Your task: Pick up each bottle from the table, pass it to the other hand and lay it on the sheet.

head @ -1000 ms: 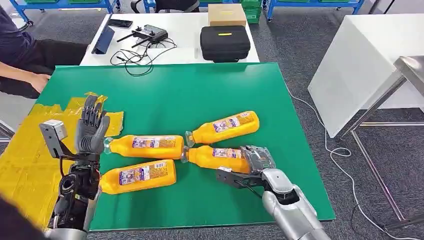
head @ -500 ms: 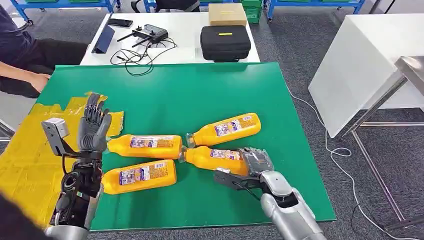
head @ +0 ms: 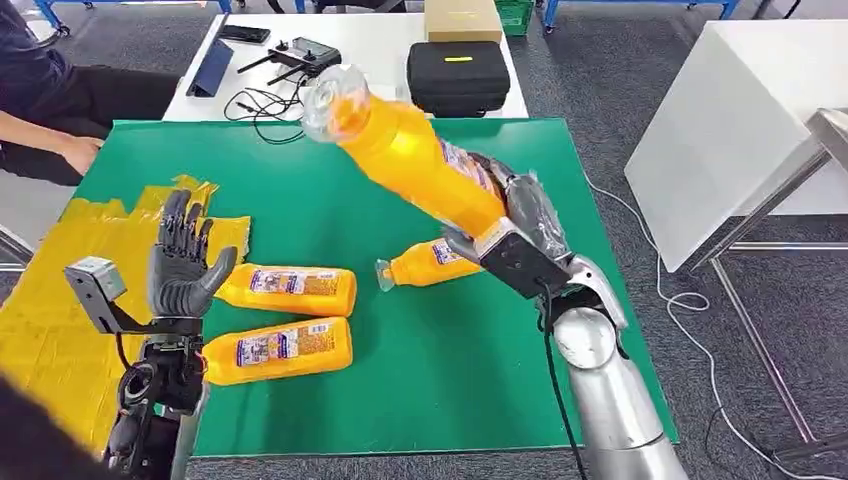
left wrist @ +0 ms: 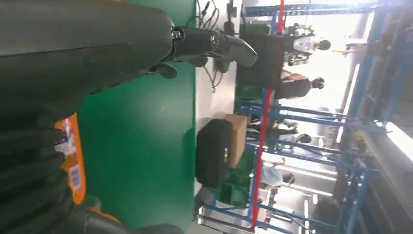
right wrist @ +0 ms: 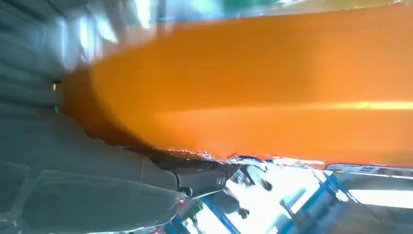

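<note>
Your right hand grips the lifted bottle by its base, neck angled up and to the left, while your left hand waits empty, fingers spread, beside the yellow sheet, ready for handover.

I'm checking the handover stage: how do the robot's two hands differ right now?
The right hand grips an orange bottle by its base, raised above the green table; the left hand holds nothing. The left hand's fingers are spread and point up, while the right hand's wrap the bottle. Both are over the table.
</note>
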`<control>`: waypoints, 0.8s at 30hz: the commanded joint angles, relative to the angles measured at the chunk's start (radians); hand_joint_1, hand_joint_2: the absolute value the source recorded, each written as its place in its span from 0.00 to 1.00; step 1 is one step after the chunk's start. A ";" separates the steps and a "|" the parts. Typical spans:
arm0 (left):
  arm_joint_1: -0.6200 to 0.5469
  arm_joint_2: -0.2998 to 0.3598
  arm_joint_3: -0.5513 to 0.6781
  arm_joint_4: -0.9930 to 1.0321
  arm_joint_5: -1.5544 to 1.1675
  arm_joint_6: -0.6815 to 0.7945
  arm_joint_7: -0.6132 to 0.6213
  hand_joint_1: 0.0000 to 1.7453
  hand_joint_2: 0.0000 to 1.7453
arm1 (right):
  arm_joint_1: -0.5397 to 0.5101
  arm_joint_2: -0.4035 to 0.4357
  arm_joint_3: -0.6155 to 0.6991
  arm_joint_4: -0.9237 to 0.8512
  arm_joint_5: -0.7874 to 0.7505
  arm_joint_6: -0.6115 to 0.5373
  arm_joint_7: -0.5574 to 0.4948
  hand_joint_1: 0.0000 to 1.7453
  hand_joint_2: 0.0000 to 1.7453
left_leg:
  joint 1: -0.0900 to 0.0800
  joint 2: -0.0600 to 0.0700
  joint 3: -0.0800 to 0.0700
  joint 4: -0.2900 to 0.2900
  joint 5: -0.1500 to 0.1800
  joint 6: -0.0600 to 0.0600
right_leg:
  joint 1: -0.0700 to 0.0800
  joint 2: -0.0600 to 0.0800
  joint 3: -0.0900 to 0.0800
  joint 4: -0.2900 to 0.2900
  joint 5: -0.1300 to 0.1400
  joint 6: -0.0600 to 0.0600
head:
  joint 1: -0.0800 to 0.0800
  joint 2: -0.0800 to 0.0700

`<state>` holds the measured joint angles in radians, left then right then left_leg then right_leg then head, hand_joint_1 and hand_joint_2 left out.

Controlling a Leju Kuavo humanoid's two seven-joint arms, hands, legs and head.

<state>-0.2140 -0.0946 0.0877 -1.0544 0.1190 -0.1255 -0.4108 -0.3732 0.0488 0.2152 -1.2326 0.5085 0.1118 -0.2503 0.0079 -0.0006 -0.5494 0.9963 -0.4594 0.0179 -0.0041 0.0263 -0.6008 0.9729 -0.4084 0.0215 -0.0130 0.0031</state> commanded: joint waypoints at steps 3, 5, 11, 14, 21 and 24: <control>0.046 -0.026 -0.009 -0.137 -0.005 0.023 0.017 0.00 1.00 | -0.134 0.033 0.069 0.077 0.012 -0.047 0.006 1.00 1.00 | 0.000 0.002 0.001 0.000 -0.002 0.000 | 0.000 0.001 0.001 0.001 -0.001 0.000 | 0.000 0.000; 0.093 -0.033 -0.004 -0.213 -0.007 0.033 0.036 0.00 1.00 | -0.169 0.048 0.103 0.118 0.018 -0.060 0.014 1.00 1.00 | 0.000 0.003 0.001 0.001 -0.002 -0.001 | 0.000 0.002 0.000 0.001 -0.001 0.000 | 0.000 0.000; 0.234 -0.070 -0.012 -0.394 0.010 0.012 0.079 0.00 1.00 | -0.125 0.081 0.191 0.047 0.000 -0.126 0.068 1.00 1.00 | 0.001 0.001 0.000 -0.001 -0.001 0.000 | 0.000 0.001 -0.001 0.000 -0.001 0.000 | 0.000 0.000; 0.174 -0.078 -0.077 -0.330 0.015 -0.025 0.089 0.00 1.00 | -0.207 0.132 0.248 0.247 0.021 -0.206 0.121 1.00 1.00 | 0.001 0.002 0.003 -0.001 -0.003 0.000 | 0.001 0.000 0.002 0.000 -0.003 0.000 | 0.000 0.000; 0.002 -0.099 -0.189 -0.204 0.046 -0.003 0.125 0.00 1.00 | -0.267 0.279 0.341 0.619 0.078 -0.328 0.140 1.00 1.00 | 0.002 -0.003 0.000 -0.002 0.001 -0.001 | 0.001 -0.003 0.000 -0.002 0.000 -0.001 | 0.000 0.000; 0.001 -0.097 -0.206 -0.212 0.060 0.007 0.142 0.00 1.00 | -0.259 0.300 0.384 0.671 0.094 -0.337 0.163 1.00 1.00 | 0.001 -0.003 -0.001 -0.002 0.002 -0.002 | 0.001 -0.003 0.000 -0.001 0.000 -0.001 | 0.000 0.000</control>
<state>-0.1154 -0.1900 -0.0268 -1.3584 0.1579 -0.1373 -0.3010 -0.5502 0.2572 0.4628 -0.9173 0.5757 -0.2022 -0.1232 0.0087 -0.0037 -0.5531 0.9960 -0.4563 0.0171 -0.0040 0.0242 -0.6039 0.9730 -0.4079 0.0212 -0.0126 0.0031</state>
